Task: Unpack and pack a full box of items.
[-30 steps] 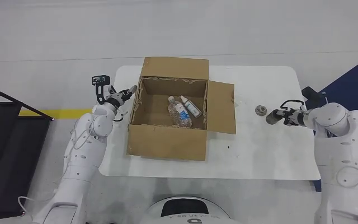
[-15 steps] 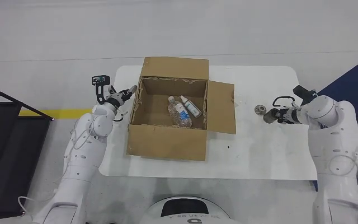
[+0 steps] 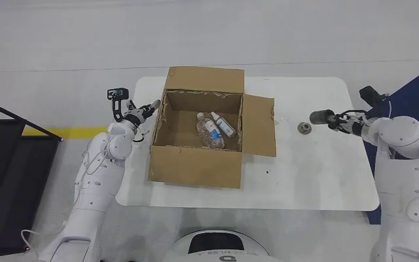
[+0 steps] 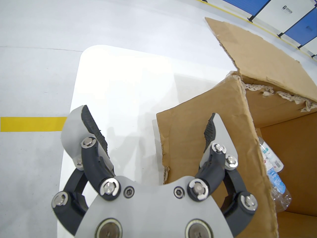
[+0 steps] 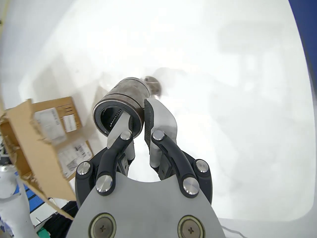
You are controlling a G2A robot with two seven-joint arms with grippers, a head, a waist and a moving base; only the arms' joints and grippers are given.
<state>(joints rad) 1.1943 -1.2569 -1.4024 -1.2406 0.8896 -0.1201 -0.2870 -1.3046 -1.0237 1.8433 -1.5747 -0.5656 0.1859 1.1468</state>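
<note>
Right gripper (image 5: 137,115) (image 3: 329,119): clamped on a metal cylinder (image 5: 118,105) (image 3: 319,117). One finger appears to reach into the cylinder's open bore, and the other finger's ribbed pad (image 5: 148,122) presses on the outer wall.
Metal cylinder: short, hollow and dull grey, with a groove round each end. It is held lying sideways over the right part of the table (image 3: 308,177) (image 5: 223,50), and its free end points toward the box (image 3: 196,167) (image 4: 210,115).
Small round metal part (image 3: 304,128) (image 5: 154,86): rests on the table near the cylinder's free end, between it and the box's right flap (image 3: 259,124). It looks apart from the cylinder and is blurred in the right wrist view.
Left gripper (image 4: 148,115) (image 3: 152,107): fingers spread wide, with nothing between them. It sits at the box's left side, one finger in front of the left flap's outer face and the other over bare table.
Box: open cardboard in the middle of the table. The far, near and right flaps are folded outward, the left flap stands nearly upright, and the edges are torn.
Clear bottle (image 3: 211,133) (image 4: 278,187): crumpled plastic, lying on its side on the box floor.
White bottle (image 3: 223,124): small, with a white cap. It lies just beside the clear bottle, on the side nearer the right flap.
Table: white, with rounded corners.
Yellow line (image 3: 65,132) (image 4: 32,124): runs on the floor left of the table.
</note>
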